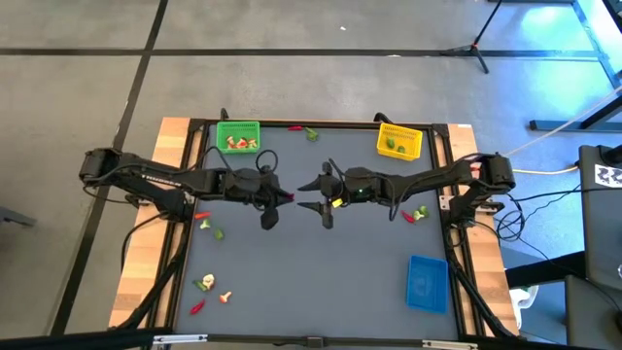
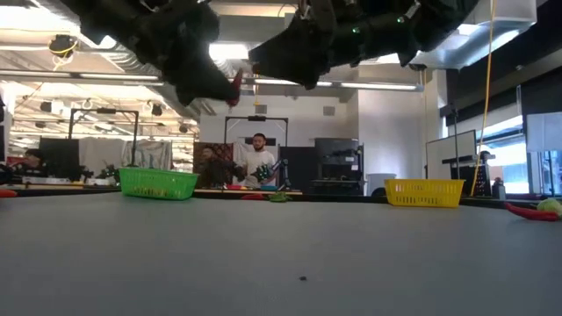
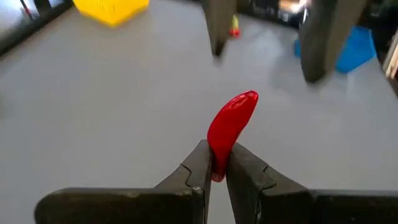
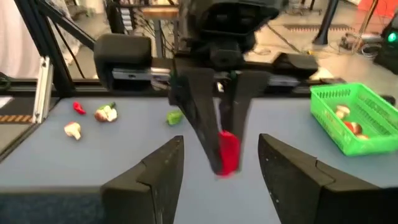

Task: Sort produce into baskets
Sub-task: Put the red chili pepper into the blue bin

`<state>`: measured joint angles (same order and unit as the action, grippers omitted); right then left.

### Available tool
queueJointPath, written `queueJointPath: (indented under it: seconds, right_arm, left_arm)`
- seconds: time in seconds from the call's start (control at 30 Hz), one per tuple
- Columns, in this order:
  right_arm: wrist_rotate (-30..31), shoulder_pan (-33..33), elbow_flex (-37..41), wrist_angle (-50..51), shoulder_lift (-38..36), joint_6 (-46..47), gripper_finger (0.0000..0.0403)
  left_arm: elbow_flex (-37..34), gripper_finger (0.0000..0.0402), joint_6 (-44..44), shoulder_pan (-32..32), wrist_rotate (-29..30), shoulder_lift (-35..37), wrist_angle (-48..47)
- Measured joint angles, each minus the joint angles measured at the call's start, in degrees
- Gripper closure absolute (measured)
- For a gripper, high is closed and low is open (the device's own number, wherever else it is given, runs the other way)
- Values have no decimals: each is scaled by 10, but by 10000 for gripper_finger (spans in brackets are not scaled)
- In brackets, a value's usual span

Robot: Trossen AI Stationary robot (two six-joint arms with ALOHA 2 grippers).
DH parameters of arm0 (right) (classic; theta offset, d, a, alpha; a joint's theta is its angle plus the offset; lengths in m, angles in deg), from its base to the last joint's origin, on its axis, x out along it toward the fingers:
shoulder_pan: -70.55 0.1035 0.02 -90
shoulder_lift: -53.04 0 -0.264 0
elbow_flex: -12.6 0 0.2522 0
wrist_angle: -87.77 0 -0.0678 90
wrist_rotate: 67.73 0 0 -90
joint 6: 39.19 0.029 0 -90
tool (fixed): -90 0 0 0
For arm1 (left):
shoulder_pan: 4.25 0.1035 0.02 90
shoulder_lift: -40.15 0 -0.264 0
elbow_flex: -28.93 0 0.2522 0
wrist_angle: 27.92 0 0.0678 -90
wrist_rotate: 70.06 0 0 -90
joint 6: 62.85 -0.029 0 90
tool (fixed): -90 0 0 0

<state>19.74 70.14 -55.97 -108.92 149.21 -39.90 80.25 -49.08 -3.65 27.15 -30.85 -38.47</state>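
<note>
Pinched between the left gripper's (image 3: 216, 167) closed fingers, a red chili (image 3: 230, 127) hangs above the table's middle. Facing it from the right, just apart, the right gripper (image 4: 219, 163) stands half open and holds nothing. At the far edge sit the green basket (image 1: 238, 135) on the left and the yellow basket (image 1: 399, 141) on the right; the blue basket (image 1: 427, 283) lies near right.
</note>
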Motion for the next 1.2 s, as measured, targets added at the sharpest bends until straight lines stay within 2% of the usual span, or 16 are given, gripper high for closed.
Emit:
queueJointPath:
  seconds: [0.23,0.57,0.73,1.07,1.2]
  right_arm:
    - [2,0,0,-46,16,-15,208]
    - [-5,-16,0,-57,16,-27,326]
    - [0,-17,0,-67,16,-51,365]
    - [4,-16,0,-67,16,-88,398]
    - [16,-16,0,-67,16,-105,400]
  left_arm:
    - [0,366,-23,12,10,-4,56]
    - [0,366,-49,13,12,-4,69]
    - [0,366,-72,16,11,-4,70]
    - [0,364,-93,18,12,-3,70]
    - [0,331,-94,21,11,-4,69]
